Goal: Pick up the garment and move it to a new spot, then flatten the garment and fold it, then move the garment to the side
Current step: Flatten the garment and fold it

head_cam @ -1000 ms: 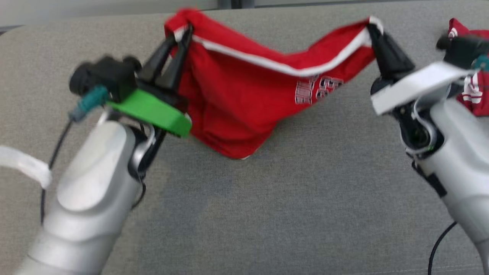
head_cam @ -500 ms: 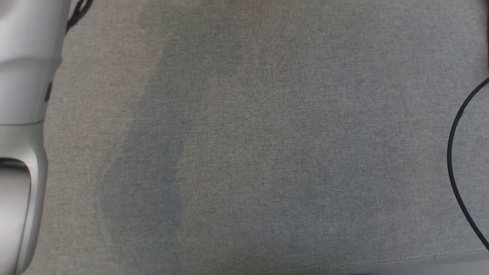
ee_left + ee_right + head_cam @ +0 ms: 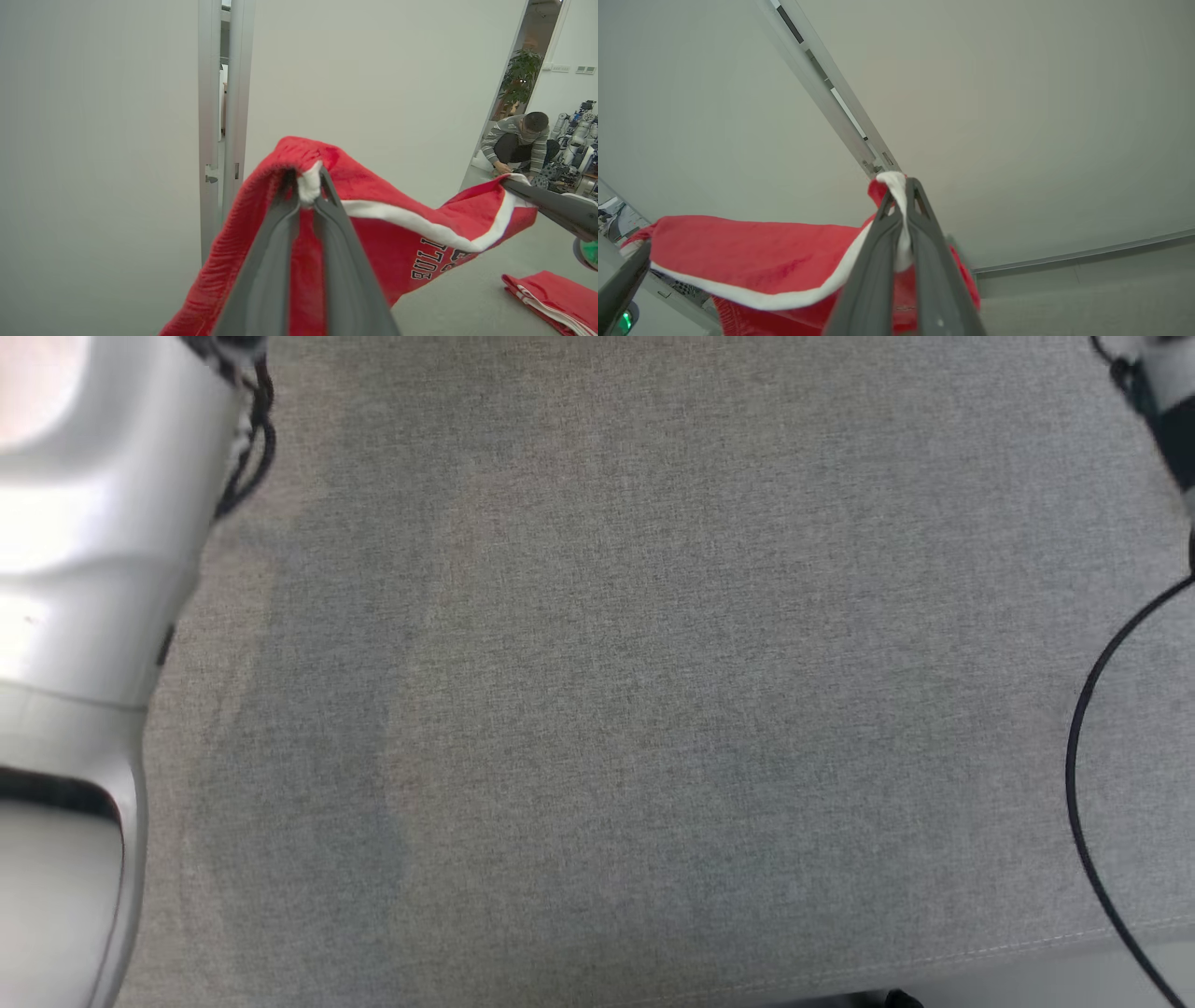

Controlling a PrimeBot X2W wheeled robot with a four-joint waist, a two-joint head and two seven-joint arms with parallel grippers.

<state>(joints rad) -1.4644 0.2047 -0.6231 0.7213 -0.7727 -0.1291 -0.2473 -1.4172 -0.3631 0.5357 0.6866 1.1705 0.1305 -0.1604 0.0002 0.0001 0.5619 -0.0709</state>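
Both the left hand (image 3: 308,179) and right hand (image 3: 901,191) pinch shut on the white-trimmed edge of the red fabric garment (image 3: 387,247), slung aloft between them above the grey cloth counter (image 3: 653,709), where such slim grips might slip and crumple it.

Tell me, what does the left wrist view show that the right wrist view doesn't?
Left wrist view: a person crouching in a far doorway below a potted plant, lettering on the red garment, and another red garment lying on the gray surface.

Right wrist view: little extra, just a pale strip along the foot of the wall.

Both: a metal frame in the pale wall, and the red garment stretched in the air between the left claw and the right claw, each shut on its white band.
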